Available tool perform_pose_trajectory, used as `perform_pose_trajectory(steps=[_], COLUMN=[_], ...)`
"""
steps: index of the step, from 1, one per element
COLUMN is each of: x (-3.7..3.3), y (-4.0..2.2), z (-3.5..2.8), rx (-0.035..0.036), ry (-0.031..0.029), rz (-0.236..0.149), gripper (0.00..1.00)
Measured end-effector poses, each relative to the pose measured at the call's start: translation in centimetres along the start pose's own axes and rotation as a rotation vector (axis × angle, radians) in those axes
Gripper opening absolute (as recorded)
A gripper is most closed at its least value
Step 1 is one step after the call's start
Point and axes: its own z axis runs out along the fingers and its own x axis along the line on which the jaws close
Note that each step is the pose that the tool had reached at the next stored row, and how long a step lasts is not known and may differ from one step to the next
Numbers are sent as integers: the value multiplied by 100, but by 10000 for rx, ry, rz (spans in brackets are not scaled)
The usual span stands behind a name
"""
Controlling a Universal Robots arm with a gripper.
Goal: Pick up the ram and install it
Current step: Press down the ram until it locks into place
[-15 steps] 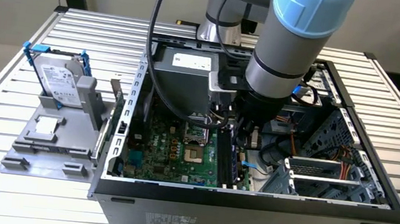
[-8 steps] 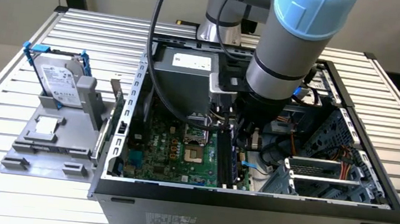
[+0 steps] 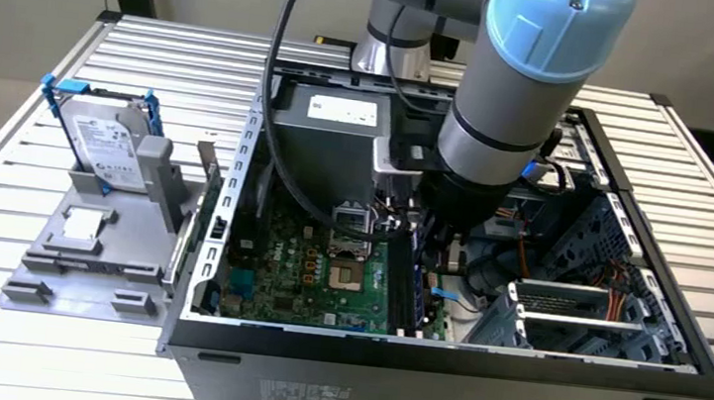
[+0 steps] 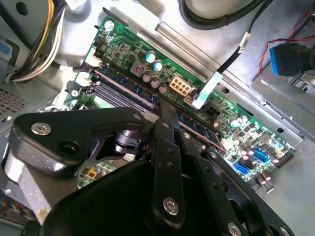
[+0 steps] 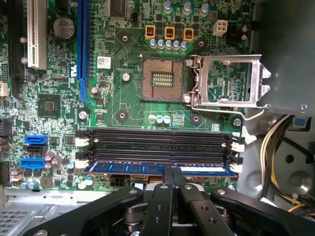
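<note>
The gripper (image 5: 172, 173), fingers closed on the ram (image 5: 160, 168), holds it lengthwise along the nearest of the motherboard slots (image 5: 160, 140), directly above it.

Motherboard (image 5: 123, 93) with open processor socket (image 5: 162, 78); the ram (image 5: 160, 168), blue-edged, lies in the slot nearest the tool (image 5: 171, 173), whose closed fingertips press upon it.

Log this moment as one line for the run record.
gripper: shut on ram | ram: lying along the slot nearest the gripper | place: motherboard
</note>
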Motion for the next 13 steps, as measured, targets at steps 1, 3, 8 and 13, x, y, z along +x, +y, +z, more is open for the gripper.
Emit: perform_pose_trajectory(steps=[1, 3, 8, 13], x=[1, 3, 7, -2], y=[0, 0, -1, -3], z=[15, 50, 123, 62], rx=[0, -3, -5, 6], ry=[0, 8, 19, -30], rz=[0, 0, 0, 1], gripper=[0, 0, 0, 0])
